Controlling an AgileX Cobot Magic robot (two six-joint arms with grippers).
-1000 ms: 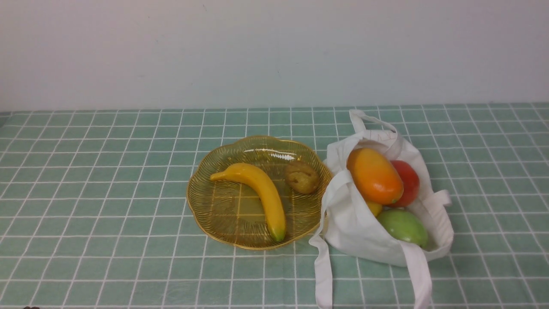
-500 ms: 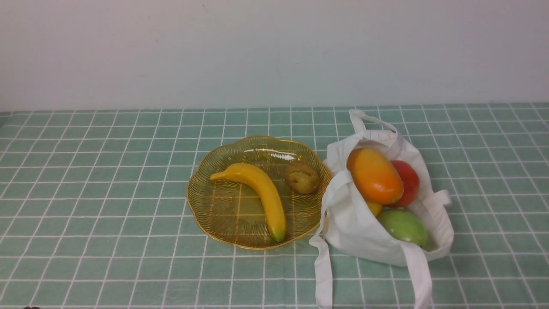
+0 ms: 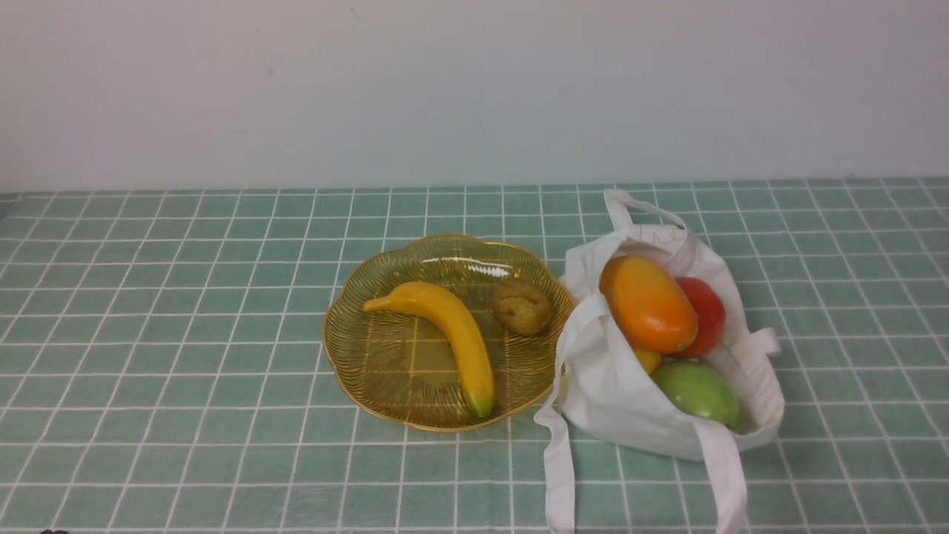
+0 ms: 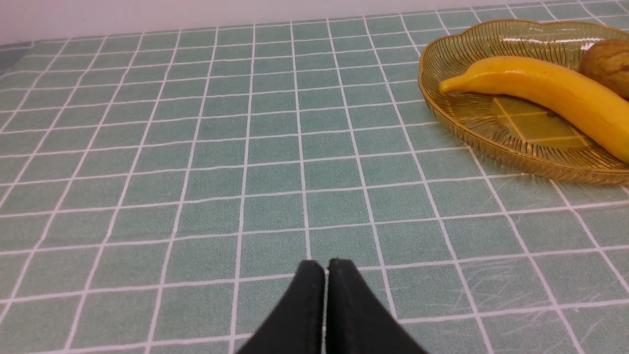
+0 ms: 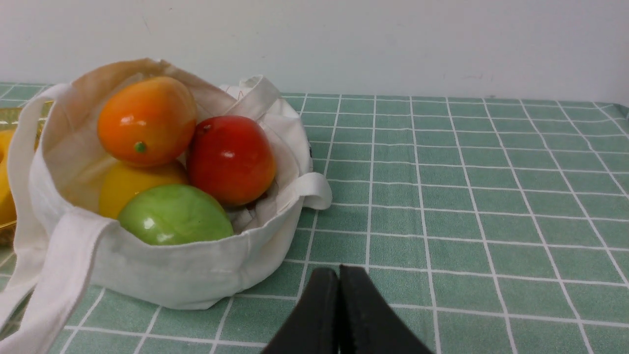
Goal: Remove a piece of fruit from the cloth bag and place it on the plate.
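Observation:
The small brownish-yellow piece of fruit [image 3: 523,306] lies on the amber plate [image 3: 371,363], at its right side beside a yellow banana [image 3: 452,330]; it also shows in the left wrist view [image 4: 609,66]. The white cloth bag [image 3: 615,400] stands right of the plate, open, holding an orange mango [image 3: 647,304], a red fruit [image 3: 704,315], a green fruit [image 3: 697,391] and a yellow one. My left gripper [image 4: 326,265] is shut and empty over bare cloth, well short of the plate [image 4: 491,142]. My right gripper [image 5: 338,273] is shut and empty just in front of the bag [image 5: 186,270].
A green checked tablecloth [image 3: 185,297] covers the table up to a white wall [image 3: 445,89]. The bag's long straps [image 3: 560,482] trail toward the front edge. Neither arm shows in the front view.

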